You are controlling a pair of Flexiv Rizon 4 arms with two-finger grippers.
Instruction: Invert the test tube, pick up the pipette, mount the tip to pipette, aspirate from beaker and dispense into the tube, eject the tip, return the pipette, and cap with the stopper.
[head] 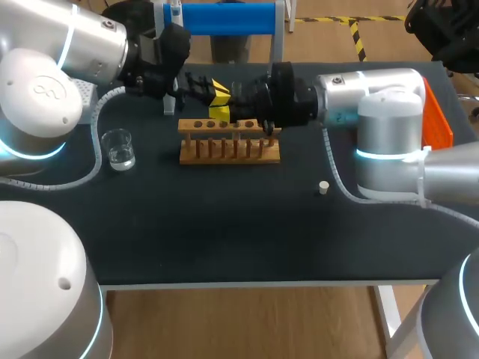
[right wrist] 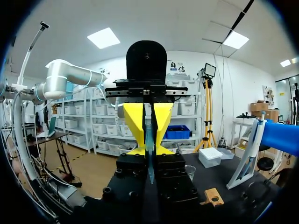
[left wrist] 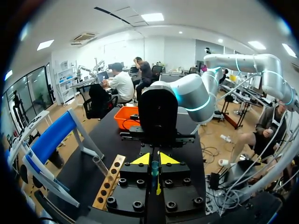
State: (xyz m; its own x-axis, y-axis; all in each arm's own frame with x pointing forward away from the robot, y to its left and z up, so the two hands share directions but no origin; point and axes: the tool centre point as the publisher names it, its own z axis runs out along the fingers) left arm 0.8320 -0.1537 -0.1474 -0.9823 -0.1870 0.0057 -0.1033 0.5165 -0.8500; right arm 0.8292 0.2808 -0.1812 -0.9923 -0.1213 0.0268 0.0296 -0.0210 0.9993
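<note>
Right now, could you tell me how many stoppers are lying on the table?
1. The stopper lies alone on the table, right of the rack and nearer the front edge. Another may be hidden from view.

Nothing written, no label, number or sign, can be read on the table (head: 224,239) or its things.

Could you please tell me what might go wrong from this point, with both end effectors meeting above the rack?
1. The test tube appears gripped by both the left end effector and the right end effector at once. A mistimed release or pull could drop or crack it.
2. The handover sits just above the wooden rack, so a low move could strike it.
3. The left arm's cable curves close to the water-filled beaker and might tip it.
</note>
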